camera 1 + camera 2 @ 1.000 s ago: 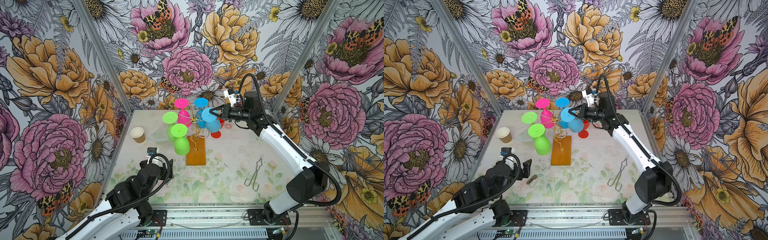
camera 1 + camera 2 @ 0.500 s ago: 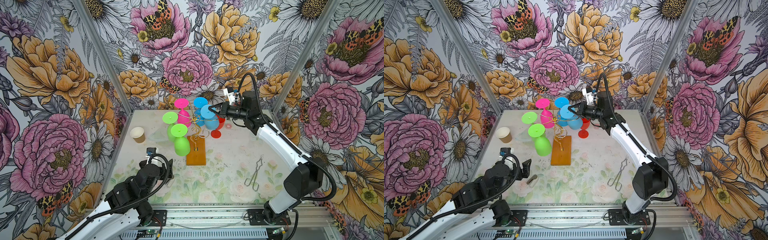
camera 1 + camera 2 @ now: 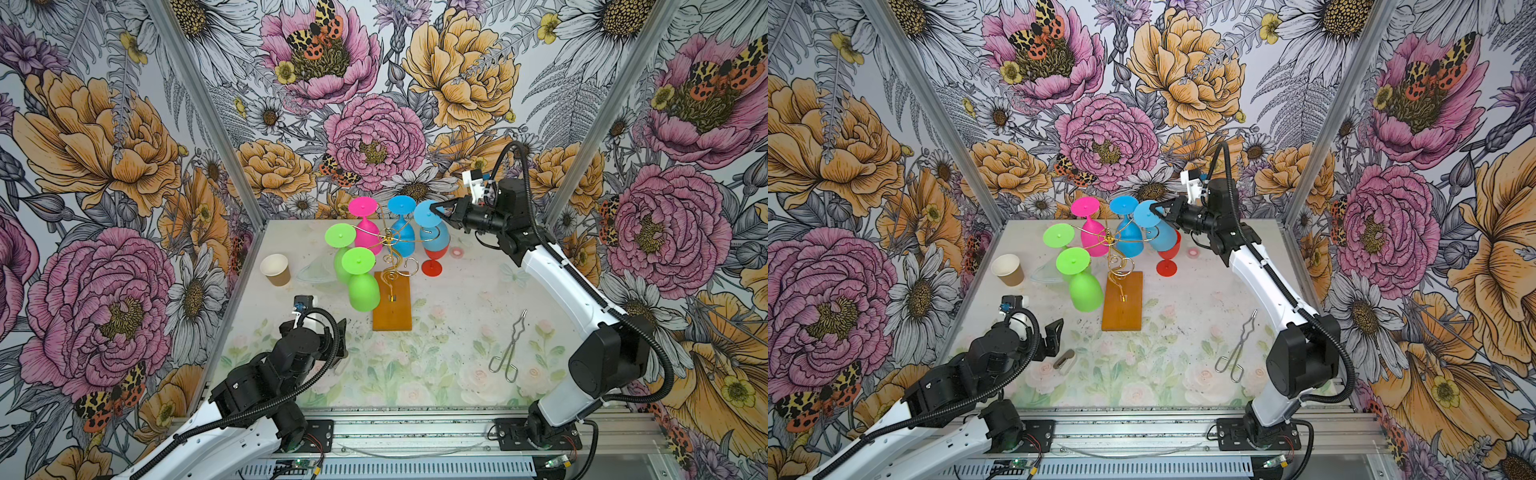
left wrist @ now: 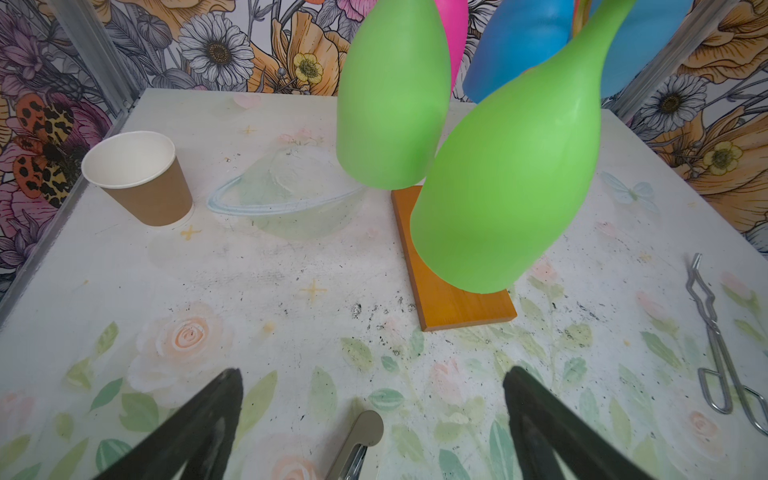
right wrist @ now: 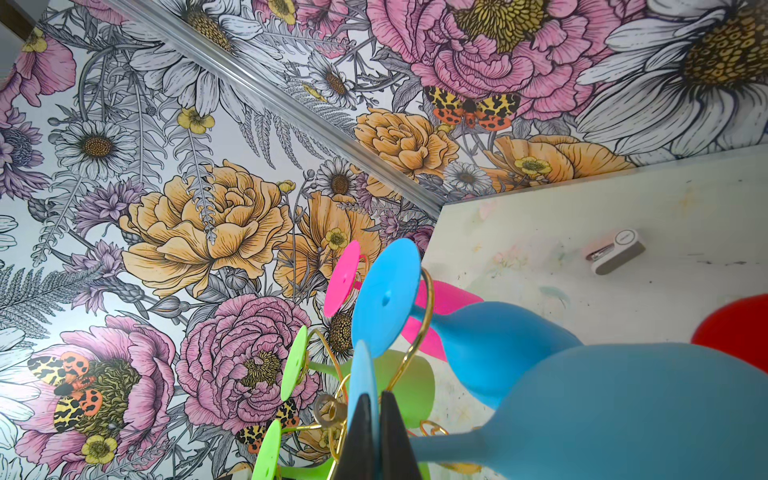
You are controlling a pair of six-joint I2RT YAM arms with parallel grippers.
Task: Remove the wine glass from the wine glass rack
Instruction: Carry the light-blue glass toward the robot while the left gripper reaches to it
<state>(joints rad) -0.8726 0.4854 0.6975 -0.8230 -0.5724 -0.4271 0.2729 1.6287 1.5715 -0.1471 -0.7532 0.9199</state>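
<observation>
Pinching blue wine glass foot edge, right gripper clamped, left gripper wide, empty

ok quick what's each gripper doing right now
Left gripper: open, holding nothing.
Right gripper: shut on the flat round foot of the nearer matte blue stemmed wine glass.

Upper middle of both top views, a blue glass hides most of the red glass. The left wrist view cuts off two green glasses.
</observation>
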